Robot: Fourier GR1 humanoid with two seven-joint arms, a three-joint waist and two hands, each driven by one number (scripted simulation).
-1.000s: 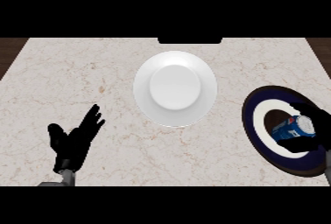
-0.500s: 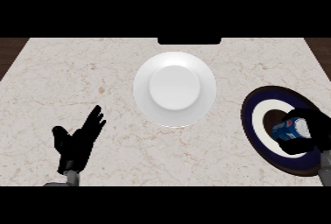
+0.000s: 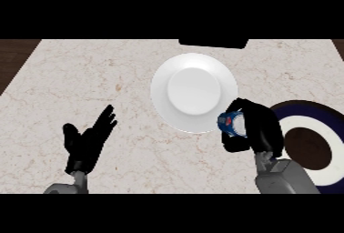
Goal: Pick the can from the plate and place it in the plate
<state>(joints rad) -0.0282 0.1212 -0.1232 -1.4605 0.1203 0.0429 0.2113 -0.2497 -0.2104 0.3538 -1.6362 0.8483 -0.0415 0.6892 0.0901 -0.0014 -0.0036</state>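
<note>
The pale beige marble-patterned surface (image 3: 101, 82) fills nearly the whole head view, with faint brown veining and a dark wood strip showing at its 9 to 10 o'clock corner. A flat black block (image 3: 213, 43) sits at the 12 o'clock edge.

Just above the centre lies the plain white round plate (image 3: 193, 91), glossy, with a raised rim and a shallow oval well, and nothing resting inside it. At 4 o'clock, cut off by the view's edge, lies the dark navy round plate with a white ring and a black centre (image 3: 316, 136); it carries nothing that can be seen.

The right hand (image 3: 259, 129) rises from its grey forearm (image 3: 285, 177) at 5 o'clock, between the two plates, with its black fingers and thumb wrapped round the small blue can (image 3: 232, 124). The can is mostly hidden: only a blue side with a light band and a small red mark shows at the hand's 9 o'clock side. It sits at the white plate's 4 o'clock rim, overlapping that edge, and well clear of the navy plate's centre. Whether it touches the white plate cannot be told.

The left hand (image 3: 87, 143) is at 8 o'clock, fingers straight and spread, pointing toward 1 o'clock, grasping nothing.
</note>
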